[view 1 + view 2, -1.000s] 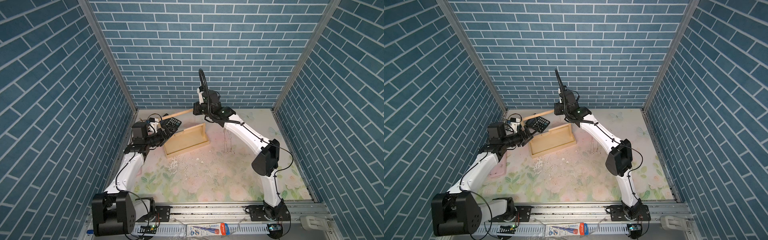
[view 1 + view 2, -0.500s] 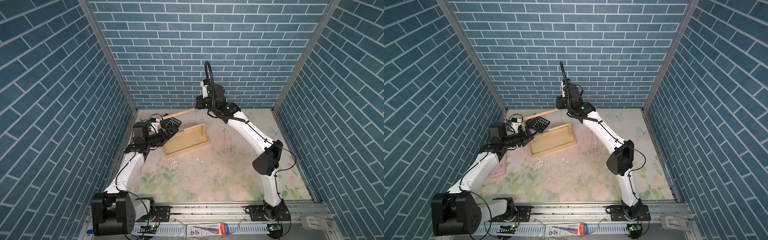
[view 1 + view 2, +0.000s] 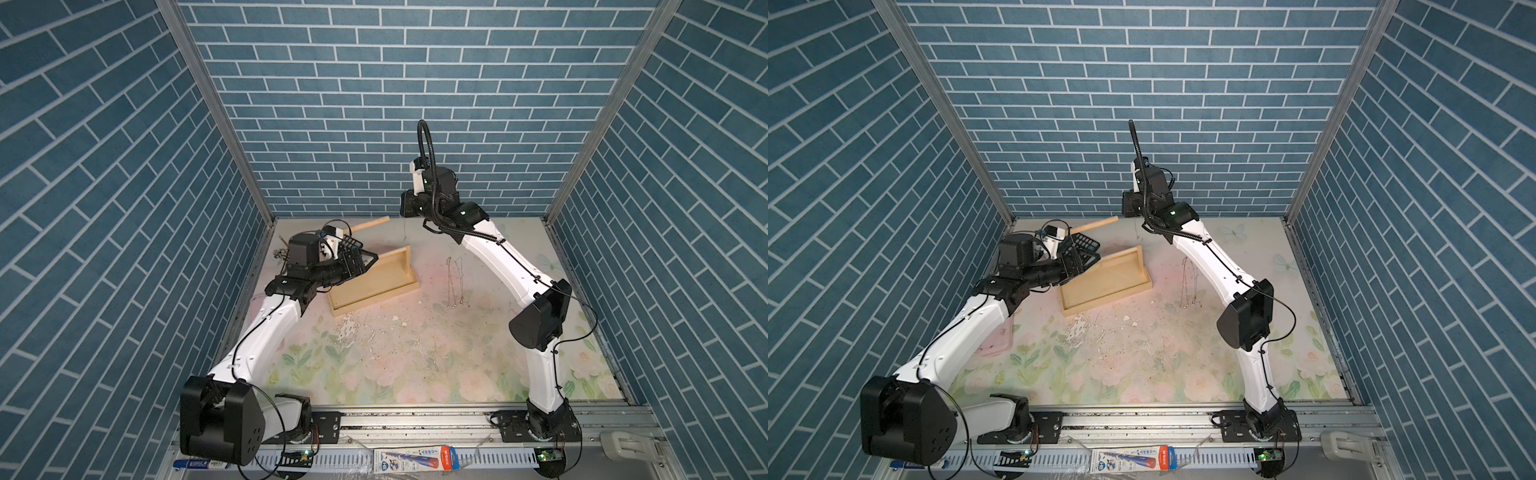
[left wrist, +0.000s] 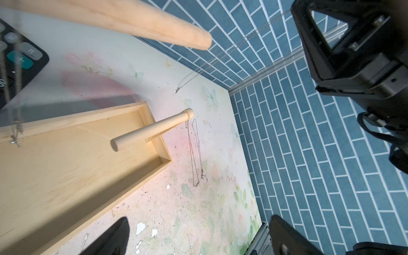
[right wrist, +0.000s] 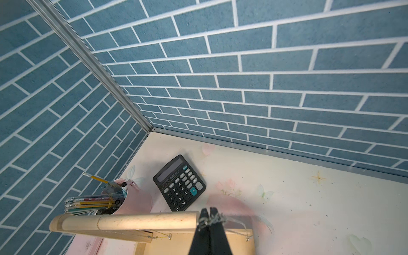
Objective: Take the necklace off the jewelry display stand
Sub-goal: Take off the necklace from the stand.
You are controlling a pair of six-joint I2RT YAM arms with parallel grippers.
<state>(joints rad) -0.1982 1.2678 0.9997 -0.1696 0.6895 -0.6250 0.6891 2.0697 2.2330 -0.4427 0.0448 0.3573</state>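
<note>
Silver necklace [image 5: 212, 220] pinched between pressed-together right jaws just past the free end of the jewelry display stand [image 5: 132, 220] top bar, in line with its long axis, hanging free; left jaws spread.

Pale natural-wood jewelry display stand [image 3: 370, 286]; desk [image 3: 415, 365] printed w/ pastel pink & green florals, butterflies. Walls [image 3: 374, 104]: blue brick pattern, white grout. Necklace [image 5: 217, 219] silver, like the loose chains [image 4: 195, 154]. Calculator [image 5: 180, 183] black w/ one teal key; pencil cup [image 5: 136, 201] pink, pencils yellow.
</note>
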